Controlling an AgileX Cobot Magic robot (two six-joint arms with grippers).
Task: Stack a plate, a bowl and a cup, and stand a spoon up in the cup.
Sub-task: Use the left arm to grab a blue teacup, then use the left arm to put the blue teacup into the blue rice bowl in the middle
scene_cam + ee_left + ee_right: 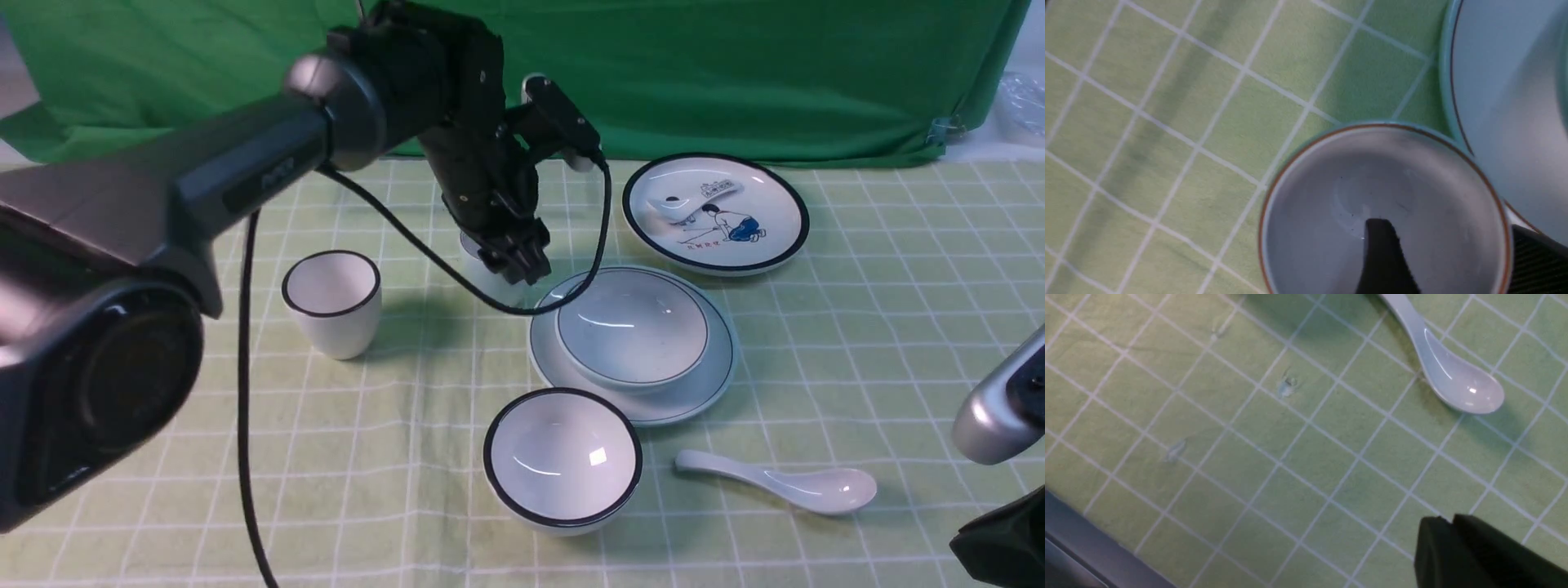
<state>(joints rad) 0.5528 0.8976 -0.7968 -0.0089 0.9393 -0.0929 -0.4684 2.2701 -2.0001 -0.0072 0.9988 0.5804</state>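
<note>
The pale bowl (633, 327) sits in the plate (702, 384) at the table's middle. The pale blue cup (478, 273) stands on the cloth just left of the plate, mostly hidden behind my left gripper (516, 265). In the left wrist view the cup (1433, 183) fills the lower part, beside the plate's rim (1494, 81). My left gripper (1447, 226) is open, with one finger inside the cup and one outside its wall. The white spoon (784, 483) lies flat in front of the plate and also shows in the right wrist view (1445, 371). My right gripper (1447, 519) is shut and empty, near the spoon.
A white black-rimmed cup (333, 300) stands at the left. A deeper black-rimmed bowl (562, 457) sits in front of the stack. A black-rimmed cartoon plate (715, 211) lies at the back right. A green backdrop (735, 73) closes the far side.
</note>
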